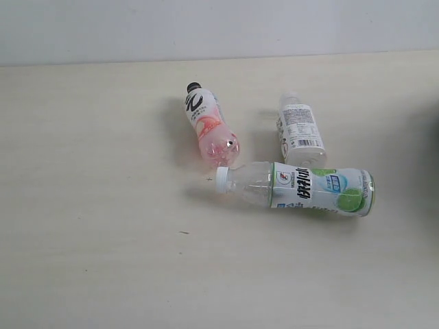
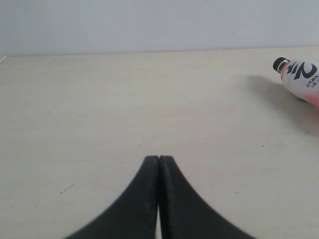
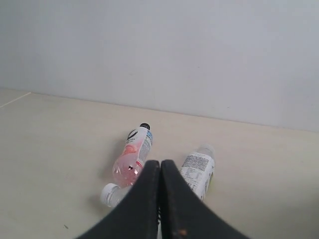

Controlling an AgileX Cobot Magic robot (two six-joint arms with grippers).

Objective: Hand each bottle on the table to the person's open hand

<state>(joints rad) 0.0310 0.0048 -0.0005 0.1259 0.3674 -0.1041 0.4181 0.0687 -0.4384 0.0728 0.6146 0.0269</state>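
Jaws of both arms closed, empty. Bottles [image 1: 309, 190] lie on surface [image 1: 103, 240]: likely light, slick, crushable; grasp mid-label.

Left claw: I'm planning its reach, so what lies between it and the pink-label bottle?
Only bare table, in the left wrist view: nothing stands between the shut left claw and the pink-label bottle.

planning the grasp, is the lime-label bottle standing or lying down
Lying down: the lime-label bottle rests lengthwise on the table, cap pointing sideways.
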